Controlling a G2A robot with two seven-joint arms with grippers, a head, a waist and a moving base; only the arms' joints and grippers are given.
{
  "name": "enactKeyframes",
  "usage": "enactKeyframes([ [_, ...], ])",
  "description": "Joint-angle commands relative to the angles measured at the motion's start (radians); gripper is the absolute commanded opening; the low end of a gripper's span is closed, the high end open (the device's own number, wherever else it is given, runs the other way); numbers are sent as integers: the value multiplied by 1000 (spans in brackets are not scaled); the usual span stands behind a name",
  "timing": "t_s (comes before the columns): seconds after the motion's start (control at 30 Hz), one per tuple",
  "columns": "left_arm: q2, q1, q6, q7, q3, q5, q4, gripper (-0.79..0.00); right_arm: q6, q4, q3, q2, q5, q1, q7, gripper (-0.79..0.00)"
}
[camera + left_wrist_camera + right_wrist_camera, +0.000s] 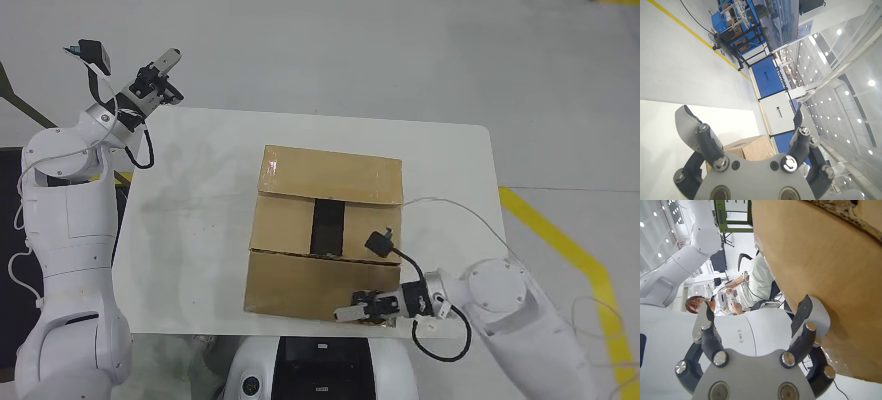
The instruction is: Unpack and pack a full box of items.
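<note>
One cardboard box (pixel 290 230) sits mid-table on the white table (pixel 200 230), its left and right flaps folded in with a dark gap between them. We see the left gripper (pixel 168 75) (pixel 742 113) between 10 and 11 o'clock from the box, past the table's corner, fingers spread and empty. The right gripper (pixel 352 306) (pixel 755 306), between 5 and 6 o'clock, is spread too, one finger (pixel 811 313) just beside the box's near wall.

The white table (pixel 200 250) carries one cardboard box (pixel 300 205); its side stands just beside the right gripper (pixel 343 313), well apart from the left gripper (pixel 168 60)
</note>
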Motion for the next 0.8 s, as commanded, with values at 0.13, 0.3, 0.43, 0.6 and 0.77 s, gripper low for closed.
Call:
enactKeyframes([
  [0.13, 0, 0, 0, 0, 0, 0, 0, 0, 63, 16, -21, 5, -69, 9, -34, 0],
  [0.3, 0, 0, 0, 0, 0, 0, 0, 0, 100, 26, -25, 9, -103, 15, -56, 0],
  [0.43, 0, 0, 0, 0, 0, 0, 0, 0, 119, 36, -26, 13, -125, 18, -76, 0],
  [0.6, 0, 0, 0, 0, 0, 0, 0, 0, 138, 42, -38, 16, -163, 27, -99, 0],
  [0.77, 0, 0, 0, 0, 0, 0, 0, 0, 143, 48, -43, 18, -166, 34, -111, 0],
])
